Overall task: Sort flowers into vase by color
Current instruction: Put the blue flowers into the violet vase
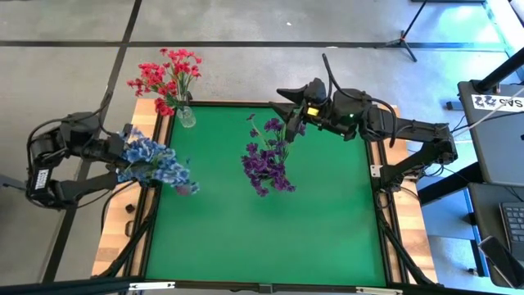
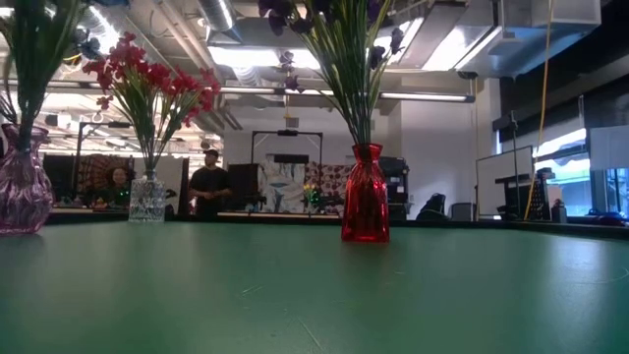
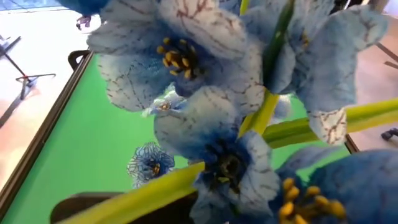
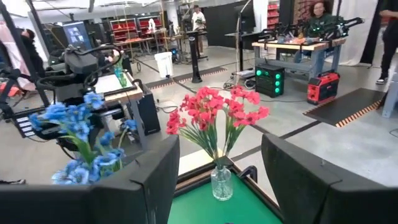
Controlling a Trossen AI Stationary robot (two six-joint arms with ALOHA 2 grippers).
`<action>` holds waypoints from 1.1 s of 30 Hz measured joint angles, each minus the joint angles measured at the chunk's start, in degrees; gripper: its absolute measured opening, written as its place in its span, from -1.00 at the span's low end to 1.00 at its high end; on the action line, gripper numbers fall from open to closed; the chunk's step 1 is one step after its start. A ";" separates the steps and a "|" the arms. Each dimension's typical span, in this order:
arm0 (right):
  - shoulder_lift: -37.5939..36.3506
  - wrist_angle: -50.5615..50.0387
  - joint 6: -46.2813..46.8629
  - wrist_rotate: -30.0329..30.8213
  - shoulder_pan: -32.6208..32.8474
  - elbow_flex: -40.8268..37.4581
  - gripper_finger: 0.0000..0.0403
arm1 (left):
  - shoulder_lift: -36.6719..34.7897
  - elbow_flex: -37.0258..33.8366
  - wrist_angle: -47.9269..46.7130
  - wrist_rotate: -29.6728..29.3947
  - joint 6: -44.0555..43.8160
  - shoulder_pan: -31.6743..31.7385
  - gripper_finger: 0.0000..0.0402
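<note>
The flowers are seen in three bunches, each set upright in its own vase. The light blue flowers (image 1: 151,161) are found at the left edge of the green mat (image 1: 270,238), standing in a purple glass vase (image 2: 22,192), and they crowd right up against the left gripper (image 1: 123,149), whose wrist camera is almost filled by blue petals and green stems (image 3: 267,106). The left gripper's fingers are clenched together, and whether a stem is caught between them cannot be told. The dark purple flowers (image 1: 268,160) are placed in a red vase (image 2: 365,206) toward the middle of the mat, just in front of and below the right gripper (image 1: 288,100), which is held above the mat's far edge. The right gripper's fingers (image 4: 146,186) are spread wide apart, with nothing grasped between them. The red-pink flowers (image 1: 168,75) are set in a small clear glass vase (image 1: 187,116) at the mat's far-left corner, well apart from the right gripper and straight ahead of it, framed between its two fingers in the right wrist view. From the left gripper, this clear vase lies a little beyond the blue bunch. Beyond the table, a person (image 2: 208,187) is seen standing in the room behind, among workbenches and equipment.
</note>
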 joint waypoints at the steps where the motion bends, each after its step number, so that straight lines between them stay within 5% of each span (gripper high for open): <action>1: 0.00 -0.01 0.00 0.29 0.00 -0.01 0.12 | 0.00 0.00 0.05 0.08 0.03 -0.27 -0.98; 13: 0.00 0.00 0.04 1.87 0.00 -0.02 0.12 | -0.02 -0.80 -0.28 3.15 -0.52 -1.84 -0.98; 21: 0.00 0.00 0.07 2.37 0.00 -0.02 0.12 | -3.68 -7.14 0.36 -1.82 -0.74 -1.91 -0.98; 33: 0.00 0.02 0.13 3.27 0.00 -0.02 0.12 | -5.77 -6.82 5.01 -1.86 -3.52 -1.89 -0.97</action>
